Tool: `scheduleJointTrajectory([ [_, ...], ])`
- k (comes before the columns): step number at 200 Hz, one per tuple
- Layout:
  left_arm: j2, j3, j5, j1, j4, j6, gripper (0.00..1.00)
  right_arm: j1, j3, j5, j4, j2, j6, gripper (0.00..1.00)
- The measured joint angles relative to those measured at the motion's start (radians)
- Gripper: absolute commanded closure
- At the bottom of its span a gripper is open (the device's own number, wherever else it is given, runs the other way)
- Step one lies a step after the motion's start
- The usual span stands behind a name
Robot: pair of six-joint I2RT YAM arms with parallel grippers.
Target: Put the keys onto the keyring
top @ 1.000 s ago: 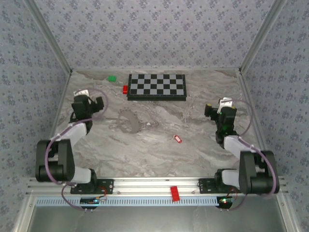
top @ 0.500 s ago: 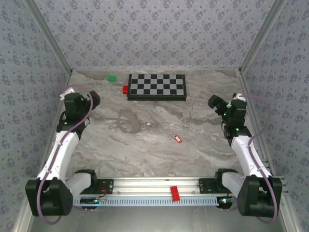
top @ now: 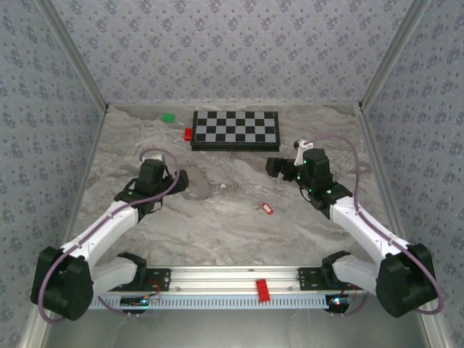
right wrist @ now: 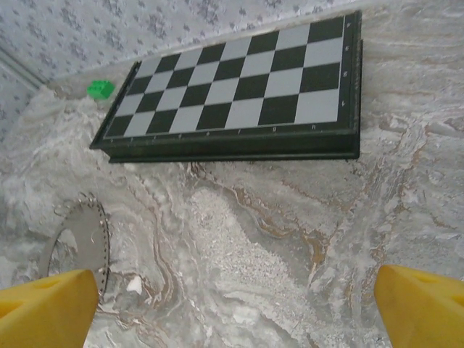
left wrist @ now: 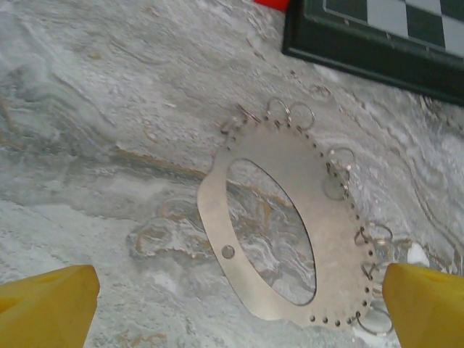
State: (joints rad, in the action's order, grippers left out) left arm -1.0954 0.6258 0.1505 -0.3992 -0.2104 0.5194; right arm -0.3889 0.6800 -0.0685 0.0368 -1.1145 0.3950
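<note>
The worktop point(top: 217, 232) carries a chessboard point(top: 235, 129) at the middle of its far edge. The left gripper point(top: 180, 179) hovers with jaws fully spread and nothing held, just above the keyring point(left wrist: 279, 148), which lies flat left of centre. The right gripper point(top: 274, 165) is likewise wide open and empty, right of centre. The keys point(top: 266, 209) lie near centre, apart from both grippers.

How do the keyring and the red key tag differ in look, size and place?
The keyring is grey; the key tag is red with a white centre. The keyring is a wide open oval; the key tag is far smaller. The keyring lies by the left pincer; the key tag lies apart, nearer the right pincer. Both lie flat, unheld.
</note>
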Motion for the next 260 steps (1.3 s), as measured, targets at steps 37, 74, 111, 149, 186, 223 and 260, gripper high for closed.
scheduleJointTrajectory([
  [37, -0.063, 0.001, 0.001, -0.1, 0.0, -0.063, 0.0, -0.03, 0.0, -0.031, 0.001, -0.053, -0.023, 0.01],
  [74, -0.14, 0.016, 0.002, -0.18, -0.005, -0.123, 0.14, -0.048, -0.001, -0.082, 0.008, -0.069, -0.031, 0.0],
  [111, -0.198, 0.059, -0.026, -0.219, -0.003, -0.179, 0.27, -0.049, -0.029, -0.1, 0.046, -0.049, -0.034, 0.01],
  [149, -0.288, 0.114, -0.073, -0.226, 0.003, -0.229, 0.38, -0.049, -0.056, -0.108, 0.076, -0.029, -0.034, 0.01],
  [186, -0.378, 0.165, -0.1, -0.233, -0.005, -0.264, 0.45, -0.049, -0.071, -0.117, 0.087, -0.026, -0.034, 0.0],
  [223, -0.425, 0.184, -0.116, -0.263, -0.015, -0.283, 0.47, -0.049, -0.074, -0.132, 0.096, -0.026, -0.034, 0.01],
  [260, -0.466, 0.198, -0.117, -0.27, -0.026, -0.299, 0.51, -0.049, -0.076, -0.139, 0.103, -0.026, -0.033, 0.01],
])
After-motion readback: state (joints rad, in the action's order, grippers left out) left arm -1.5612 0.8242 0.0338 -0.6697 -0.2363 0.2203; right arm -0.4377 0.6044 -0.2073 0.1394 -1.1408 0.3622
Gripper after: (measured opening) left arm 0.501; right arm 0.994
